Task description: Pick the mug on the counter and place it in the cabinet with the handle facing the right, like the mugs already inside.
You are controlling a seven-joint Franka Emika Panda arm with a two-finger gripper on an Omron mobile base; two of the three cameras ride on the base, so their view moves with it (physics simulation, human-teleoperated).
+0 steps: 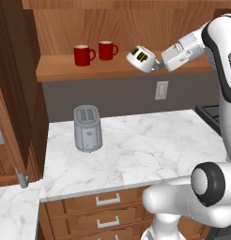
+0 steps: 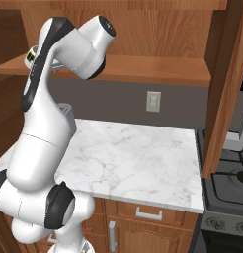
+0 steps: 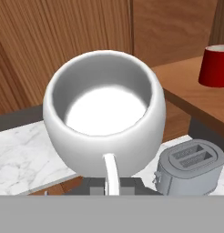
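The gripper (image 1: 157,65) is clamped tight on the white mug (image 1: 141,59) by its handle (image 3: 110,172) — carried tilted, just right of the two red mugs (image 1: 95,52), level with the cabinet shelf (image 1: 65,70) — apparently so the handle ends up rightward.

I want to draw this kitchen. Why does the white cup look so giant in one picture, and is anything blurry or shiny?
Hand view: the mug looks giant because that camera sits right behind it, and its inside glows bright white. Left base view: the same mug looks small in the gripper, with no visible shadow beside the toaster. Right base view: evenly lit, sharp, no glare on the counter.
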